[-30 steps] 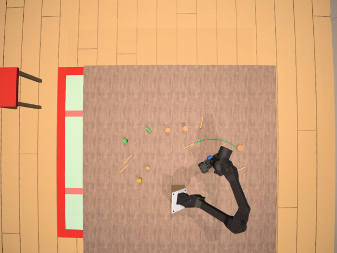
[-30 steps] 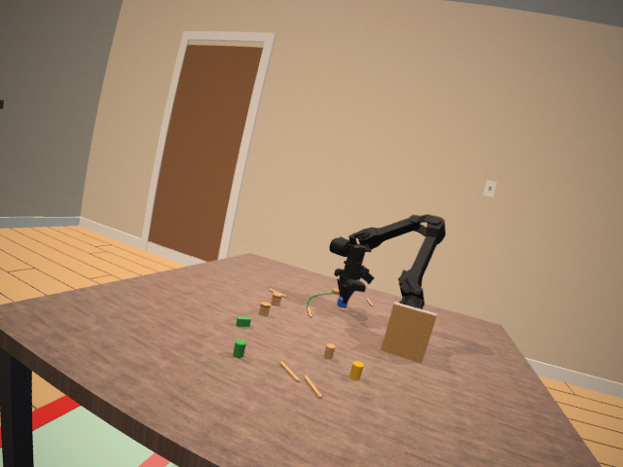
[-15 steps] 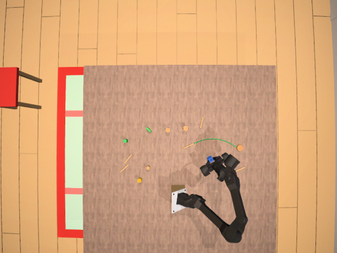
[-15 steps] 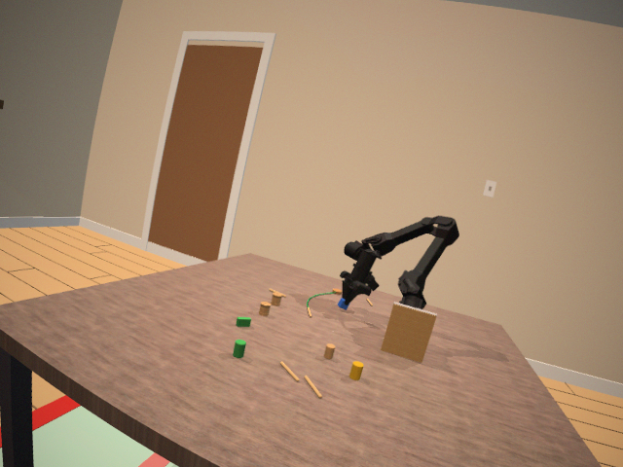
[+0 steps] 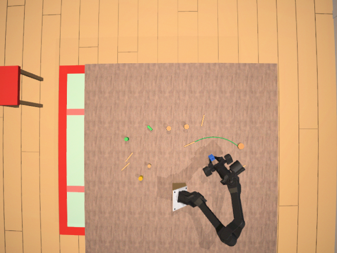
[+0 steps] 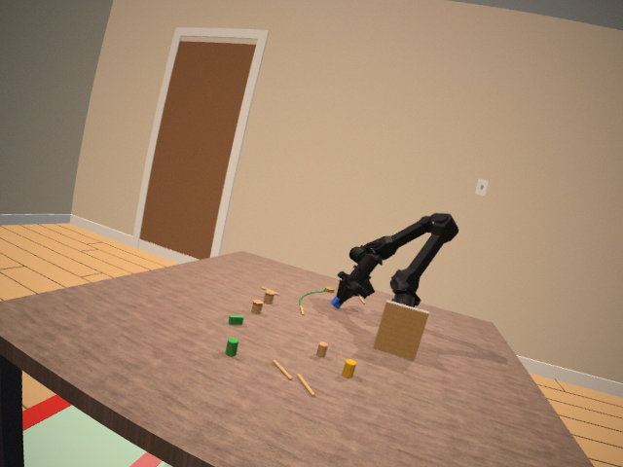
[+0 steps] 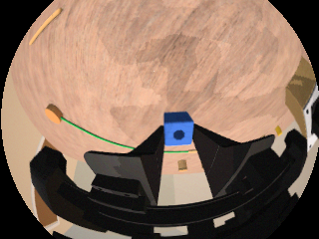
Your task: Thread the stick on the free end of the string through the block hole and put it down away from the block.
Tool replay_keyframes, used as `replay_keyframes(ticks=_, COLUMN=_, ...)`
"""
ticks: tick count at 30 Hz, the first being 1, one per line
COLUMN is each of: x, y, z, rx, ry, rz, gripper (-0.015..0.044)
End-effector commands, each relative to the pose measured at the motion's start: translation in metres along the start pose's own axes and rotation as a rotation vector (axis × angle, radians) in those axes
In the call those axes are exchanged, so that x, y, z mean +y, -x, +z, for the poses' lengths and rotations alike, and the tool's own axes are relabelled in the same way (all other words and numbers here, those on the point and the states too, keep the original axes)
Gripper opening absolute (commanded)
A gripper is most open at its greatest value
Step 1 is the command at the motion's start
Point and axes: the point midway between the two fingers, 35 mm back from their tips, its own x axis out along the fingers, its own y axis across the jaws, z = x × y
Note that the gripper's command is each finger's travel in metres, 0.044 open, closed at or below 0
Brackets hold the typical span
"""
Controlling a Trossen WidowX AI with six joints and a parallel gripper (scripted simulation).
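Observation:
My gripper [image 5: 213, 159] [image 6: 337, 300] [image 7: 177, 127] is shut on the blue block [image 5: 211, 157] [image 6: 335, 303] [image 7: 178, 134]. The block is tilted with the gripper and seems to be off the table; a dark round hole shows in its face in the wrist view. The round wooden button [image 5: 240, 146] [image 6: 329, 289] [image 7: 53, 114] lies on the table. The green string [image 5: 213, 136] [image 6: 309, 293] [image 7: 95, 135] curves from it to the thin wooden stick [image 5: 189, 144] [image 6: 302, 310], which lies on the table away from the block. Fingers hide part of the string in the wrist view.
Loose sticks [image 5: 202, 120] [image 5: 129, 157] [image 5: 125, 166] lie about. Two wooden round pieces [image 5: 168, 128] [image 5: 186, 126], a green bar [image 5: 149, 127], a green cylinder [image 5: 126, 139], a small wooden cylinder [image 5: 149, 166] and a yellow cylinder [image 5: 140, 178] stand around. The arm's base mount [image 6: 401, 332] is nearby.

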Motion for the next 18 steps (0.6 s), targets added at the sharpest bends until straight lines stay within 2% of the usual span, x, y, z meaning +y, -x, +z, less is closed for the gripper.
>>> replay_keyframes(ticks=1, x=0.001, y=0.001, z=0.001, rx=0.045, ry=0.005, rz=0.008, gripper=0.0)
replay_keyframes(ticks=18, x=0.0, y=-0.001, z=0.013, rx=0.24, ry=0.013, rz=0.0, gripper=0.0)
